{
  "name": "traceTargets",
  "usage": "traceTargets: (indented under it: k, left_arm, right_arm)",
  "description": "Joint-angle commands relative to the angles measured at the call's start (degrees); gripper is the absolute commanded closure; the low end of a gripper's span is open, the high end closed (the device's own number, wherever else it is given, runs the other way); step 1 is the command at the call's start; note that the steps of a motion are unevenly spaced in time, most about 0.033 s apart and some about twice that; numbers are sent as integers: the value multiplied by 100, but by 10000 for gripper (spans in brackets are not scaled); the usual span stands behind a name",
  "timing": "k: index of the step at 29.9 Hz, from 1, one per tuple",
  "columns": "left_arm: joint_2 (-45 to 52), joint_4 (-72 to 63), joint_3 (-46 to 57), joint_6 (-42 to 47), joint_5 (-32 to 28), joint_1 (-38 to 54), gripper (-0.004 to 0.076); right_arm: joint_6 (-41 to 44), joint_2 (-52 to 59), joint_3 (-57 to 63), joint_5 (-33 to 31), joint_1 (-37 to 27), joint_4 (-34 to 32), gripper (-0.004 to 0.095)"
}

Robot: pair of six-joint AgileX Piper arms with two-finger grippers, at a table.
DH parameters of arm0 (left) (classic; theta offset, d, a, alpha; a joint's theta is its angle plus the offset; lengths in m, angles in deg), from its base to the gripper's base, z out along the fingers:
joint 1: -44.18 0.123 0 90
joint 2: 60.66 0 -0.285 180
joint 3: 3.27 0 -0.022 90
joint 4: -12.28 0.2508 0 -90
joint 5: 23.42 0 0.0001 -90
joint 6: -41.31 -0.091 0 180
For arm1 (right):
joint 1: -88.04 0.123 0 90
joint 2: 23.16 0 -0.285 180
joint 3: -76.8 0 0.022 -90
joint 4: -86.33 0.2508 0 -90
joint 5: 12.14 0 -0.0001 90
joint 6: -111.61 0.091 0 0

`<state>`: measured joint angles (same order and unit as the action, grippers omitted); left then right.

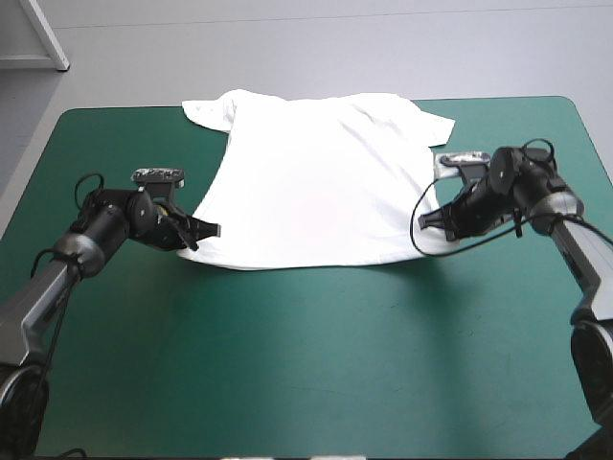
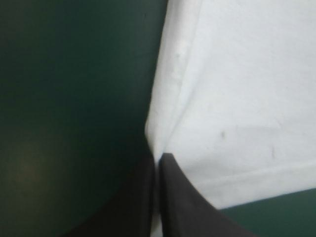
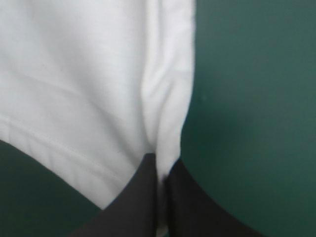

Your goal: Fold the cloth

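1. My left end effector [image 2: 159, 159] has its black fingers [image 2: 185, 202] pressed all but together, pinching the T-shirt [image 2: 247, 89] at its side edge, close to a hem corner. A crease of white cloth runs away from the tips.
2. My right end effector [image 3: 160, 160] is set the same way, nipping the opposite side edge near the other hem corner. A small ridge of cloth rises ahead of the pinch.
3. Both grippers are raised, one at each side of the garment, whose hem end is held up off the far half of the teal-green worktop [image 1: 316, 364].
4. The hem [image 1: 306, 264] faces the near edge. The sleeves [image 1: 206, 110] and neck reach toward the far edge, with one sleeve just over it.
5. I judge the cloth to be light, soft and limp. It should sag in the middle between my two holds and drape wherever it is laid, with no stiffness to keep a line.
6. These side edges by the hem look like the right places to hold. Each pinch needs both layers, front and back, or one may peel away on the lift.
7. The risks, as I see them, are a thin edge slipping out and uneven travel skewing the fold. The two sides should be carried together toward the near edge and laid down.
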<state>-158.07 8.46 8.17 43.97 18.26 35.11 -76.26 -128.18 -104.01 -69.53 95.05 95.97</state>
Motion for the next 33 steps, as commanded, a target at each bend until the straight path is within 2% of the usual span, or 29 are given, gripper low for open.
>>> traceTargets:
  k: [1, 4, 7, 12, 15, 21, 25, 33]
  left_arm:
    - [832, -158, 663, -117, -290, -13, 732]
    - [1183, -349, 1312, -116, -267, -13, 732]
    - [1611, -556, 1895, -117, -258, -13, 732]
    - [2585, -789, 2677, -218, 175, -13, 732]
    - [3176, -835, 2968, -45, 493, -13, 732]
    - [4196, -968, 3206, 53, 1757, -13, 732]
    - [4647, -968, 3299, 147, 1860, -13, 732]
    - [4712, -1583, 3873, 68, 1966, -13, 732]
  right_arm:
    - [129, 914, 1131, 600, 134, 15, 926]
    - [188, 1543, 2183, 887, 174, 161, 926]
    - [198, 2259, 2973, 859, 174, 253, 926]
    - [472, 3426, 3826, 640, 174, 145, 927]
    - [627, 3964, 4056, 346, 174, 134, 926]
    - [904, 4769, 4505, -275, 174, 146, 926]
    - [963, 5058, 4711, -436, 174, 335, 926]
    - [1089, 5247, 4875, -516, 174, 465, 927]
